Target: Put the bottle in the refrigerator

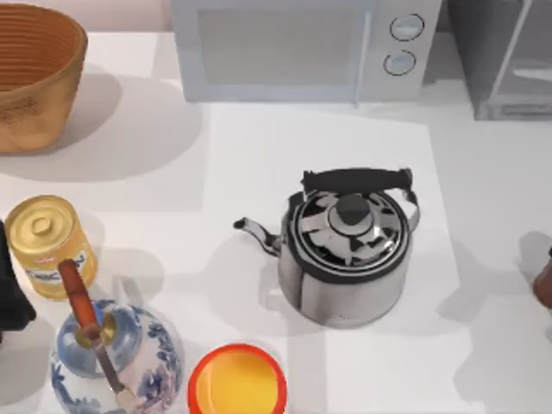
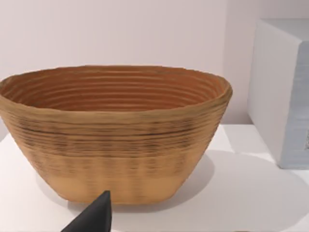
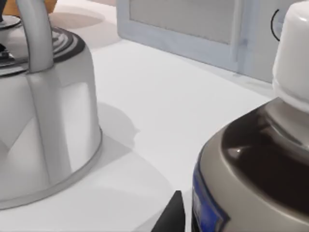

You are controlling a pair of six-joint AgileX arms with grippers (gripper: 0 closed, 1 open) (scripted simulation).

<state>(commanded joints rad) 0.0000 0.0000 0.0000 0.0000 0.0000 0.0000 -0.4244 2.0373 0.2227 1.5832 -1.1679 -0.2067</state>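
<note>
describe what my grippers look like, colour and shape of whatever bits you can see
Little of either is in sight. In the left wrist view, the left gripper's fingertip is a matte black wedge tapering to a point, with no markings or cables. In the right wrist view, the right gripper's fingertip is the same plain black pointed shape. At the top view's left edge sits a black bulky part.
</note>
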